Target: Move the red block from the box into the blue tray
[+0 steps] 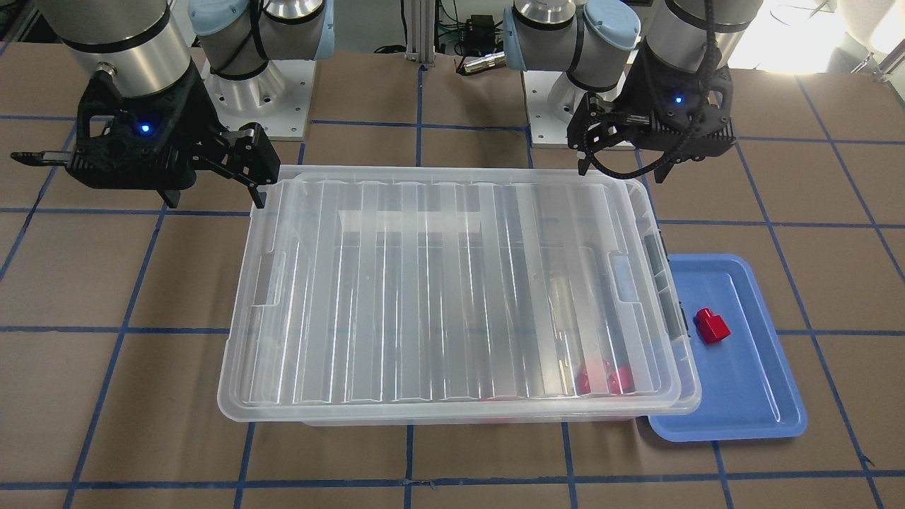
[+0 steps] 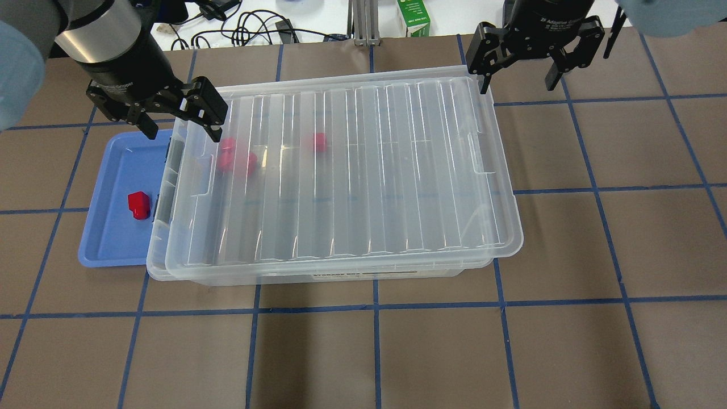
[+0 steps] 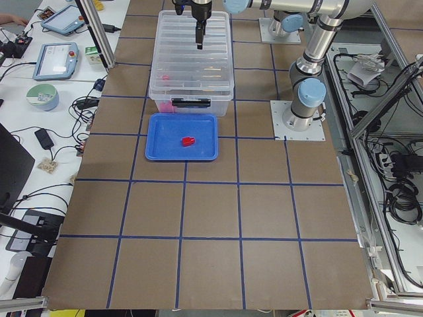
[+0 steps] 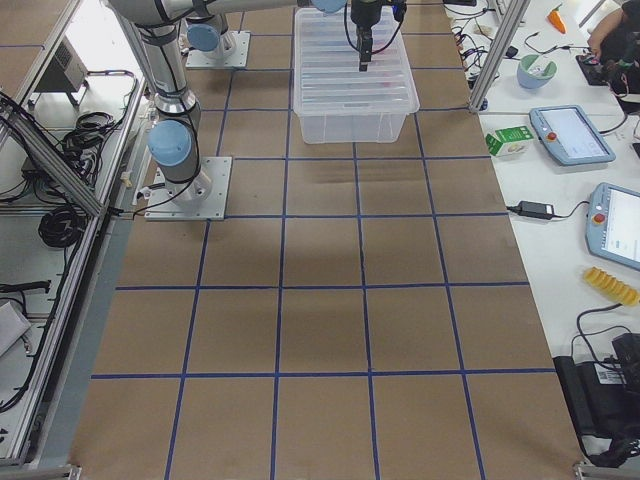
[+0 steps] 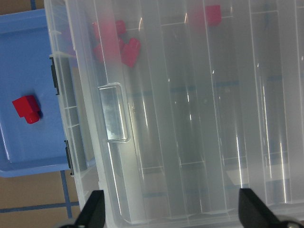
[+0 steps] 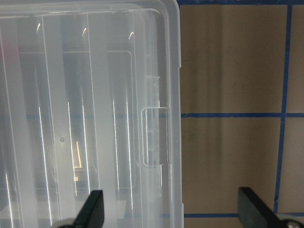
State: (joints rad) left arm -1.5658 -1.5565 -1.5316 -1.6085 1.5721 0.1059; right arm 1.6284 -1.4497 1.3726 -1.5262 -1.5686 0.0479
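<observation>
From my station I see the box [image 2: 341, 170] in the middle of the table [image 2: 596, 255], with its ribbed lid [image 2: 397, 142] lying on top. The lid is not quite square with the box: at the end toward the tray, the box rim and its dark latches show past the lid edge.

The blue tray [image 2: 111, 238] lies flat just beside that end of the box, and part of it is hidden under the box rim. The red block [image 2: 138, 204] rests inside the tray, on the side nearer the box, and nothing holds it. Through the lid I can see other red blocks [image 2: 235, 159] inside the box, near the tray end, and their outlines are blurred.

The left gripper [image 2: 179, 122] hangs above the tray end of the box — its fingers are spread wide and nothing is between them. The right gripper [image 2: 518, 79] hangs above the opposite end of the box, over the lid edge — it is also spread wide and holds nothing. Neither gripper touches the lid.
</observation>
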